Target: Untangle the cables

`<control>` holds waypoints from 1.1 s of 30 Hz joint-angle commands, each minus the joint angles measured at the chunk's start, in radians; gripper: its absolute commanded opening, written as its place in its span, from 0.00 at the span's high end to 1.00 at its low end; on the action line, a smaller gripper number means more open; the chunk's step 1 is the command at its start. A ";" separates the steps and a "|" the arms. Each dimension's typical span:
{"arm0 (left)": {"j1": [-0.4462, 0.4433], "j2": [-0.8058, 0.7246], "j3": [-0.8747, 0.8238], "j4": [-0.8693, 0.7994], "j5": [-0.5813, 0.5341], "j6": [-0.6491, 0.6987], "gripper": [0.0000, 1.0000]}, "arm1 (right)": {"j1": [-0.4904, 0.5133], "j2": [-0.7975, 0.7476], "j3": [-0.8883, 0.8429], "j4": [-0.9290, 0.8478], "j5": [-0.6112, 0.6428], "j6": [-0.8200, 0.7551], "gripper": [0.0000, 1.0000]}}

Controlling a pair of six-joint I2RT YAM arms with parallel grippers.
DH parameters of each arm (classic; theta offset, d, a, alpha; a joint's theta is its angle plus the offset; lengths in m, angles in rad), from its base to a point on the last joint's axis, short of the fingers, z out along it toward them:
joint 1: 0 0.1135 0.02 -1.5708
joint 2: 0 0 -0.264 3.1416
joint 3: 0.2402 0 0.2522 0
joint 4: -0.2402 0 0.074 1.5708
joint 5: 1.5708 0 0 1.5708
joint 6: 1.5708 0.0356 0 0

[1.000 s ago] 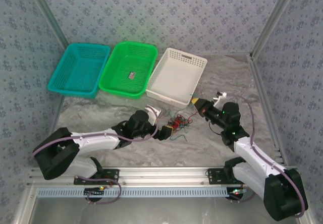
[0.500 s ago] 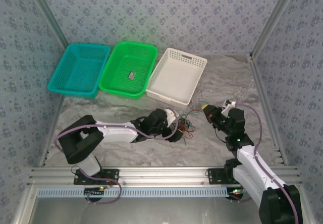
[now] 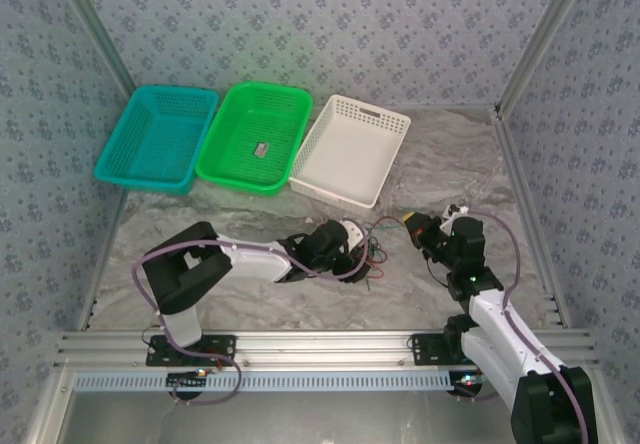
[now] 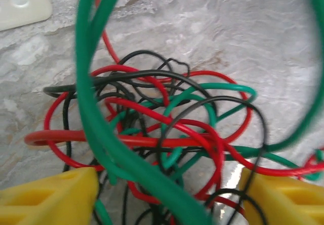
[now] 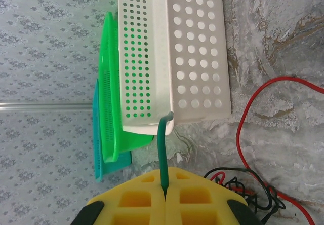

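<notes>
cables: glossy plastic sheath | white basket: matt perforated plastic | table: marbled sheen

Blurred green cable; ends cropped (top)

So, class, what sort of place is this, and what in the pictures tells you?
Probably a robot test cell: two arms bolted to a metal rail, patterned screens walling the table, and teal, green and white baskets by a tangle of cables.

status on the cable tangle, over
Left gripper open, straddling cable tangle. Right gripper shut on green cable end. Red, green, black strands knotted; white basket just beyond.
</notes>
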 commanded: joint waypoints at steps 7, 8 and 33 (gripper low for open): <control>0.006 -0.031 -0.119 0.051 -0.131 -0.143 0.94 | -0.117 -0.082 0.071 -0.166 0.008 -0.045 1.00; 0.015 -0.050 -0.143 0.058 -0.136 -0.159 1.00 | -0.144 -0.092 0.077 -0.189 0.011 -0.051 1.00; 0.428 -0.744 -0.544 -0.182 -0.285 -0.352 1.00 | -0.647 -0.112 0.163 -0.453 -0.065 -0.115 1.00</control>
